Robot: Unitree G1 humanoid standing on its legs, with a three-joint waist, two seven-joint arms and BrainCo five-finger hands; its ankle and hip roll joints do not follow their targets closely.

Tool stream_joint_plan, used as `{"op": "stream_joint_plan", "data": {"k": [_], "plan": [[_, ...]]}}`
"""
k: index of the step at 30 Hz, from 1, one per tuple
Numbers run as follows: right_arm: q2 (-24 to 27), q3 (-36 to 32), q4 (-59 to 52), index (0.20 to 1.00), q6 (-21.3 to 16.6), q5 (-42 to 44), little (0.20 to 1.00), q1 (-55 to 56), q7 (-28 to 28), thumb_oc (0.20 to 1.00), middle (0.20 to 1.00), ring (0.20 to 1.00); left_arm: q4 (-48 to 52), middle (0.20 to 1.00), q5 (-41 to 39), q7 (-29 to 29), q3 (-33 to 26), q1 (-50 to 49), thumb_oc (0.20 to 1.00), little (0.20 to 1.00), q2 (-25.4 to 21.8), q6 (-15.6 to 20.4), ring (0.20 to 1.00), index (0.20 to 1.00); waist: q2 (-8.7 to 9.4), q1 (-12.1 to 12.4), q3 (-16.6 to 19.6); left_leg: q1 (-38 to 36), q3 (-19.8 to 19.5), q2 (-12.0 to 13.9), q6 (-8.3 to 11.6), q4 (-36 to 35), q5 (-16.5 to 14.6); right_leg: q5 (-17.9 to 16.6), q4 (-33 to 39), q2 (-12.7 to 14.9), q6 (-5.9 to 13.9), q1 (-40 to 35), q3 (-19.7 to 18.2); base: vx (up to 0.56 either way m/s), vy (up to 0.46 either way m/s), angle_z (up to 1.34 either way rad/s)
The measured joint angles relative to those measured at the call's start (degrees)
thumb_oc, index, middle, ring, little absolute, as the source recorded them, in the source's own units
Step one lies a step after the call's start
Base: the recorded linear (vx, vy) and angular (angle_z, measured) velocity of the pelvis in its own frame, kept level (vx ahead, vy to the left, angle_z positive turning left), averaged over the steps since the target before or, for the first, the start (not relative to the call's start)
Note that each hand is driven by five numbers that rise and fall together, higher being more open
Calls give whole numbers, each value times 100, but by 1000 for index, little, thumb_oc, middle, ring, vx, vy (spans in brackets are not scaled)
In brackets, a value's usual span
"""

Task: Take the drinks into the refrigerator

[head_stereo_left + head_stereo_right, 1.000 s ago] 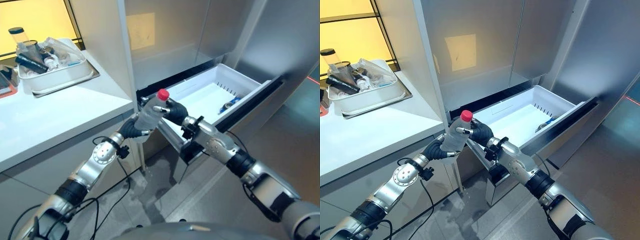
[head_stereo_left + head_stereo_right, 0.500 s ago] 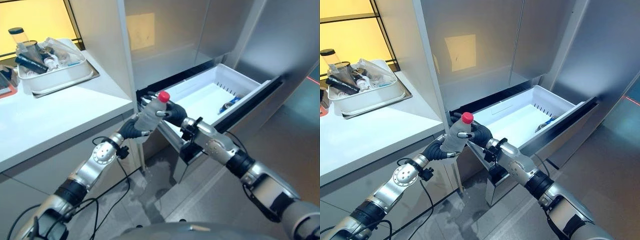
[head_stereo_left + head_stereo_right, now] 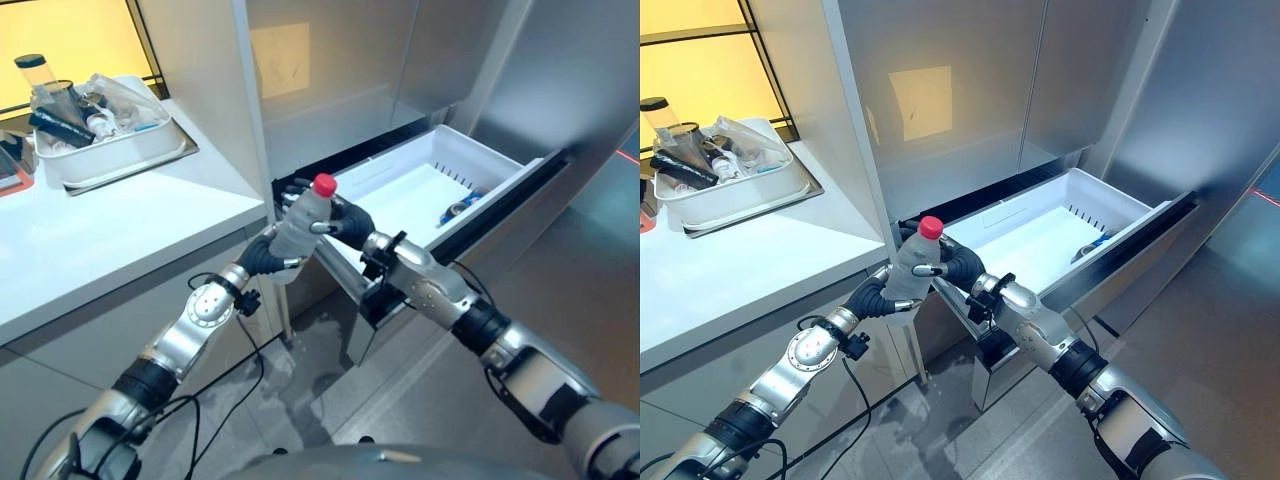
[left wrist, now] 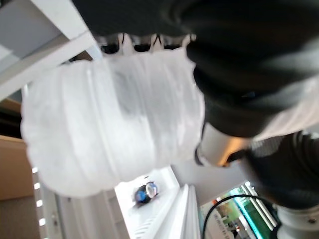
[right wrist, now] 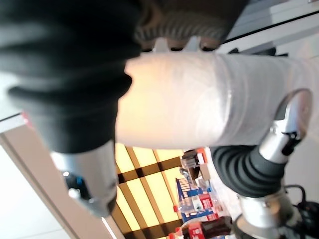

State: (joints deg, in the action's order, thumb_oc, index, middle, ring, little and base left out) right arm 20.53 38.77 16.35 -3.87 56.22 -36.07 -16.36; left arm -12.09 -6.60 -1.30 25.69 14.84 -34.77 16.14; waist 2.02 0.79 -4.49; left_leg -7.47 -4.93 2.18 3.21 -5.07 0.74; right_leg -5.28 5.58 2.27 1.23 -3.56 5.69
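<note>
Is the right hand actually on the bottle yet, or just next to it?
Touching. In the right eye view the right hand is spread open round the upper part of the bottle, below its red cap, and the left hand grips it lower down.

The bottle (image 3: 911, 270) is clear and frosted-looking with a red cap (image 3: 930, 227) — in the wrist views its ribbed body reads milky white. The left hand (image 3: 872, 296) and the right hand (image 3: 958, 266) both wear dark, nearly black ribbed covers, with dark fingers tipped in silver. The freezer drawer (image 3: 1055, 225) is white inside, framed by a black front edge, and a small blue object (image 3: 1095, 243) lies in it. The refrigerator (image 3: 970, 90) doors are brushed silver-grey, carrying a pale yellowish patch of light. The bench (image 3: 730, 262) is white; the tray (image 3: 722, 205) on it is white too, holding clear and black items. Behind, the wall glows warm yellow.
</note>
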Motion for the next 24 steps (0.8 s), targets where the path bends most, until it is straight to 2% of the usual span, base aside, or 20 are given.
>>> {"op": "stream_joint_plan", "data": {"k": [24], "plan": [[173,-80,-35,1000,-115,-325,1000,-808,62,1000,1000,1000,16,200,-626,-43,-45,6,200,200,7,-19,200,200,-44,-56,-87,36,-2,8,0,-2,-3,2,2,-3,1,35,4,0,0,0]]}}
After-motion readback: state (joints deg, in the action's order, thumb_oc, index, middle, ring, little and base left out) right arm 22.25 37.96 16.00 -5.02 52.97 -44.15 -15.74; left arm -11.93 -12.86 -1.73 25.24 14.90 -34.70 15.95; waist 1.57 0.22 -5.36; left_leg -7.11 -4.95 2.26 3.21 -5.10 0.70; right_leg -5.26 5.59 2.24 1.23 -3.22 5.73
